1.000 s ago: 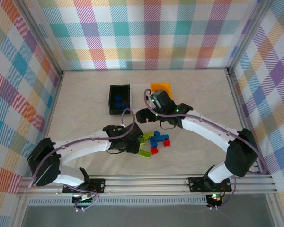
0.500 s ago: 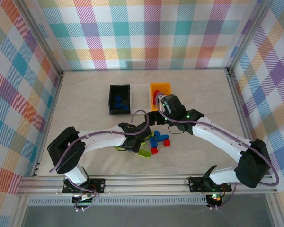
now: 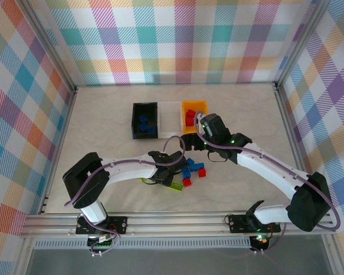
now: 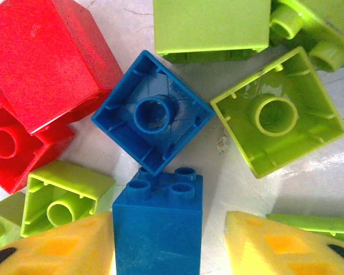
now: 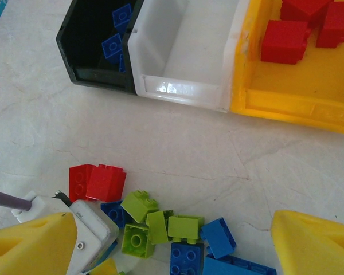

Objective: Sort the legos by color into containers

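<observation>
The loose legos (image 3: 189, 169) lie in a pile at mid-table, red, blue and lime green. My left gripper (image 3: 167, 166) is down in the pile and open. A blue brick (image 4: 157, 226) stands between its yellow pads, touching the left one with a gap to the right. An upturned blue brick (image 4: 152, 120), lime bricks (image 4: 275, 117) and red bricks (image 4: 43, 57) surround it. My right gripper (image 5: 172, 229) hangs wide open and holds nothing, between the pile and the bins. The black bin (image 5: 86, 54) holds blue bricks, the white bin (image 5: 183, 54) has no bricks in it, and the orange bin (image 5: 298, 86) holds red ones.
The three bins sit in a row behind the pile: black bin (image 3: 135, 121), white bin (image 3: 171, 117), orange bin (image 3: 202, 104). A flat lime brick (image 3: 173, 185) lies at the pile's near side. Checkered walls enclose the table on three sides.
My left gripper moved right into the pile and now straddles a blue brick. My right arm moved a little right, uncovering more of the orange bin.
</observation>
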